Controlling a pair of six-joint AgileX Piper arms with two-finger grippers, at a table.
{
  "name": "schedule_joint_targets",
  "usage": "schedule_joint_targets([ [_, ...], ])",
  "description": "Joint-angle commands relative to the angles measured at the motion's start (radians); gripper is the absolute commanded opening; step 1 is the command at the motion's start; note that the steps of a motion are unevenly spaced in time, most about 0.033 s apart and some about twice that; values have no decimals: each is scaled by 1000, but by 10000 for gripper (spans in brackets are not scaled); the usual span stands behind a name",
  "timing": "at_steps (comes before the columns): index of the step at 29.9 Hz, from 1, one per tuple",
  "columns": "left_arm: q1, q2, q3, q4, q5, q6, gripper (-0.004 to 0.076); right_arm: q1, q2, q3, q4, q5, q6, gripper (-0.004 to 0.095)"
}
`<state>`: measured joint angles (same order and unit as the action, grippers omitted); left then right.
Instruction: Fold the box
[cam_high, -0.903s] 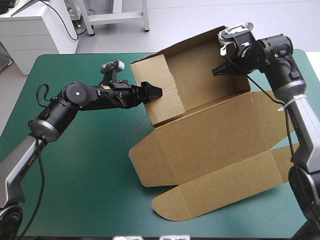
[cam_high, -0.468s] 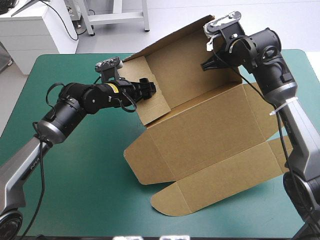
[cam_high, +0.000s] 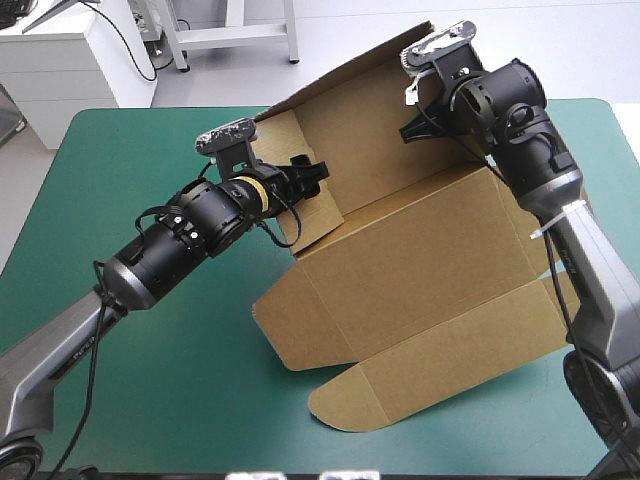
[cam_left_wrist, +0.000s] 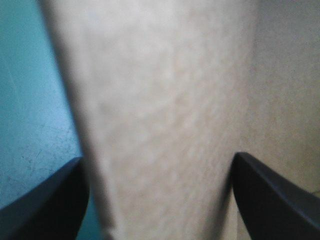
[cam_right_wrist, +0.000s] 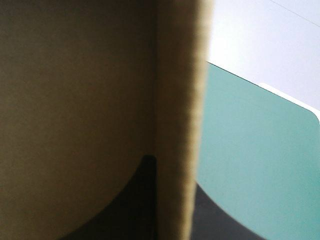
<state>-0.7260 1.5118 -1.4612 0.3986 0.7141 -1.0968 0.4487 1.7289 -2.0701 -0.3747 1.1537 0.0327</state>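
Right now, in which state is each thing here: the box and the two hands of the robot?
box: partly folded; back wall and both side flaps raised, front panels lying open on the teal-green cover.
left hand: open, one finger on each side of the raised left side flap.
right hand: shut on the box, gripping the edge of the raised right side flap.

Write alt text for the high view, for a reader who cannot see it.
A brown box lies half-formed on a teal-green table, its rear wall and both side flaps raised, the rest flat. The right gripper grips the right side flap; the left gripper straddles the left side flap, fingers open.
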Motion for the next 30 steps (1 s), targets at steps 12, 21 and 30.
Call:
schedule_joint_targets([
  [12, -28, -43, -41, 219, -39, -107, -8, 11, -52, -32, -27, -66, 45, -15],
  [21, -26, -32, -79, 222, 12, 10, -8, 2, -52, -32, -19, -21, 81, -15],
  [30, 63, 128, -373, -89, 267, 487, -8, -107, -37, -26, 161, 92, 116, -15],
])
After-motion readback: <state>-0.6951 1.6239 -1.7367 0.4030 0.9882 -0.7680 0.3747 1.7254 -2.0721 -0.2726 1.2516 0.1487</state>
